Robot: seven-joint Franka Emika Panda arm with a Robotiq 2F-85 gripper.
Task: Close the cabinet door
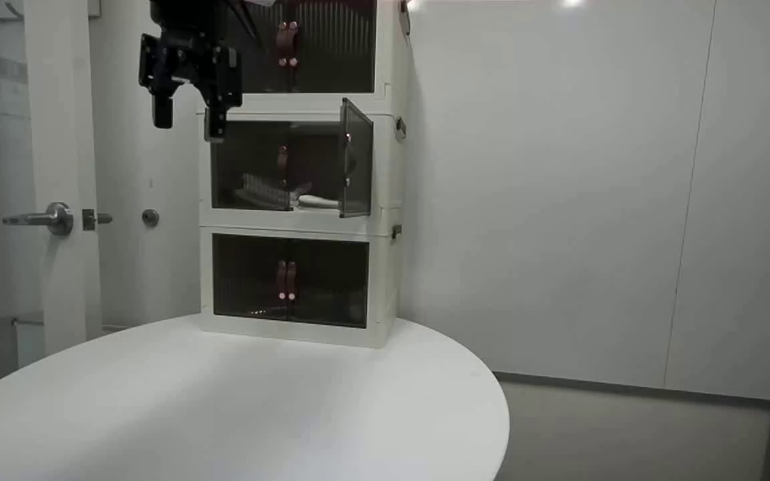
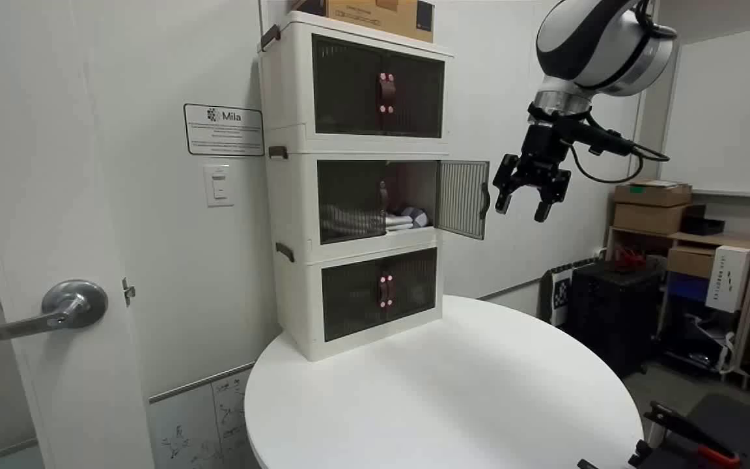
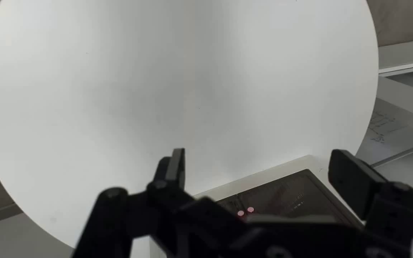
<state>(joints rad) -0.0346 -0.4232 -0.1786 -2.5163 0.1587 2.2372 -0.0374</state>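
Cabinet door, standing open: approach judged in hand. End effector, spread wide, empty. Push toward nine o'clock in both exterior views needed.

The light in here is flat and greyish, duller in an exterior view, where two small spots of glare burn at the top of the pale wall and the gripper sinks almost to black. The white table takes much of the brightness, a soft-edged grey shadow lying broadly across it, while small pinkish glints sit on the handle studs of the cabinet. In the wrist view, the gripper's fingers loom nearly black, the parts nearest the lens blurred.
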